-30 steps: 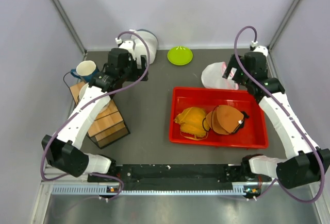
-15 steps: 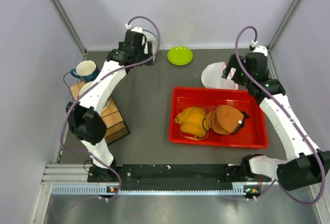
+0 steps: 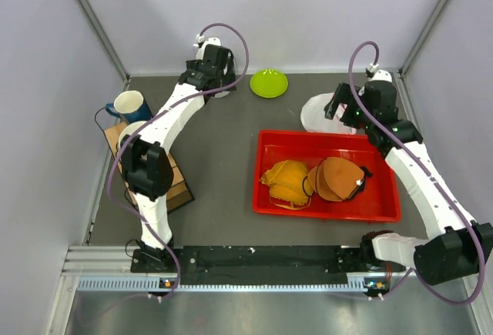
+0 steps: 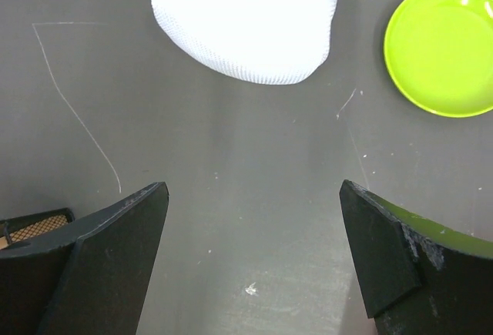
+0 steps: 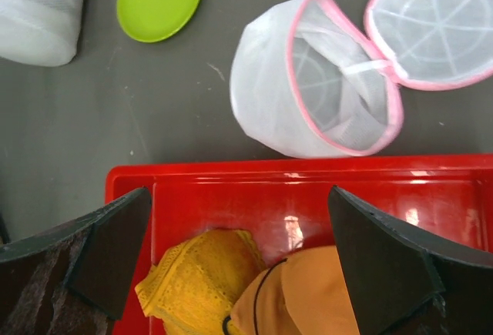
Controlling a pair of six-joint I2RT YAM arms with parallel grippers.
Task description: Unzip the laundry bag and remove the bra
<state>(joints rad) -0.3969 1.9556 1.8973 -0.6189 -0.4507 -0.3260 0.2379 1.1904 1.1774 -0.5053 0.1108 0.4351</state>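
A closed white mesh laundry bag lies at the back left, also in the right wrist view; in the top view my left arm mostly hides it. My left gripper is open and empty over bare table just short of that bag, also in the top view. A second white bag with a pink rim lies open and looks empty, its lid beside it. A yellow lace bra and an orange bra lie in the red tray. My right gripper is open above the tray's far edge.
A green plate sits at the back centre, right of the closed bag. A blue mug and a wooden crate stand at the left. The enclosure walls run close behind both grippers.
My left arm has stretched out toward the back, carrying its gripper up to the closed white bag. My right gripper has shifted slightly left over the open bag.
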